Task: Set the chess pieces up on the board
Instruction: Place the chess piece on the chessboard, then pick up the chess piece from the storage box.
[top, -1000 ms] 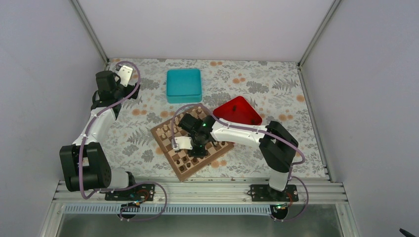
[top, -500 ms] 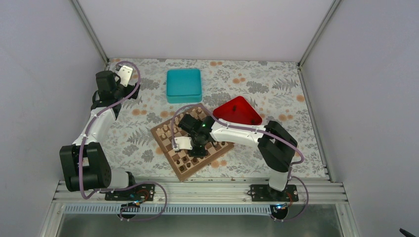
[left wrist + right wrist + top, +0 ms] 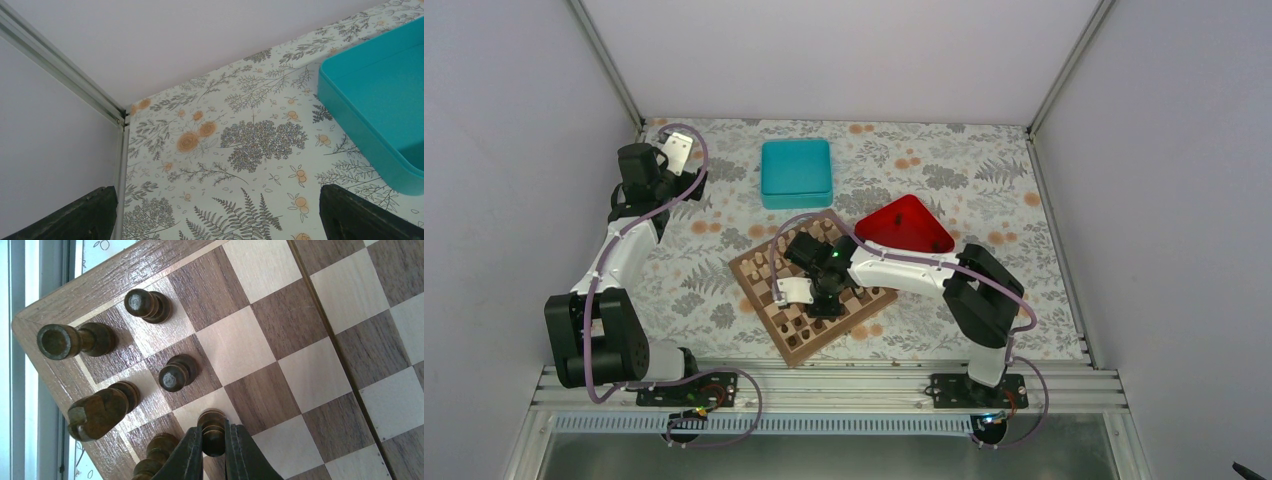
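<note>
Right fingers (image 3: 191, 456): narrow. You have them pinched on the dark pawn (image 3: 213, 426), one finger on each side of its upper part.
Dark pawn: it stands over a light square, in the second row in from the board's border. Its head shows between the fingers, and you cannot tell whether its base touches the wood.
Chess pieces (image 3: 176, 373): four more dark ones stand free by the same corner. These are a rook (image 3: 64, 340) on the corner square, a knight (image 3: 98, 411) beside it along the edge, and two pawns in the next row. A fifth dark piece is partly cut off at the bottom, just left of your fingers.
Board (image 3: 796, 338): it lies near the middle of the counter (image 3: 984, 170), turned so that one corner points toward the arm bases. The right arm reaches over it from the right.
Pale pieces (image 3: 760, 264): small ones line the board's far-left side — too tiny from above to name.
Left fingers (image 3: 75, 220): wide apart with nothing between them, only flowered counter below.
Left arm: it is raised at the far-left corner, well apart from the board.
Teal box (image 3: 796, 172): it sits on the counter beyond the board — its corner also shows in your left wrist view.
Red tray (image 3: 905, 226): just beside the board's far-right side.
</note>
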Available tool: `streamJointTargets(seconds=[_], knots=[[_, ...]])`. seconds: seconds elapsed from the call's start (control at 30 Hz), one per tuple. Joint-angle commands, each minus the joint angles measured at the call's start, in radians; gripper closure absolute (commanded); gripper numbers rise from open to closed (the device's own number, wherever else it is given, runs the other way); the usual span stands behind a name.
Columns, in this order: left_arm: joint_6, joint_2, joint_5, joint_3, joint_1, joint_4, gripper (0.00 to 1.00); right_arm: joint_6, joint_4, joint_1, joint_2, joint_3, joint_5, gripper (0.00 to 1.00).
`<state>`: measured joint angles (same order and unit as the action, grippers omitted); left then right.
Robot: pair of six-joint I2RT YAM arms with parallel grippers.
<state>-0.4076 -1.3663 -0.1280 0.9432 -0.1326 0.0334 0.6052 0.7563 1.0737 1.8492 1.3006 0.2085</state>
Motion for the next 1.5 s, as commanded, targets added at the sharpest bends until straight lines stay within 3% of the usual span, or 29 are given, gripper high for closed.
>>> streamJointTargets(seconds=[0.0, 0.77, 0.9, 1.17, 1.47], knots=[[0.000, 0.004, -0.006, 0.008, 0.002, -0.014, 0.00, 0.009, -0.007, 0.003, 0.013, -0.010, -0.007, 0.93], [0.000, 0.005, -0.002, 0.008, 0.002, -0.015, 0.00, -0.002, 0.046, -0.065, -0.115, 0.074, -0.015, 0.69], [0.000, 0.009, -0.001, 0.007, 0.002, -0.015, 0.00, -0.008, 0.045, -0.146, -0.144, 0.104, -0.059, 0.68], [0.000, 0.004, -0.002, 0.006, 0.002, -0.018, 0.00, 0.001, 0.051, -0.446, -0.171, 0.128, -0.086, 0.63], [0.000, 0.001, 0.001, 0.006, 0.002, -0.018, 0.00, -0.003, -0.018, -0.659, -0.072, 0.088, -0.126, 0.63]])
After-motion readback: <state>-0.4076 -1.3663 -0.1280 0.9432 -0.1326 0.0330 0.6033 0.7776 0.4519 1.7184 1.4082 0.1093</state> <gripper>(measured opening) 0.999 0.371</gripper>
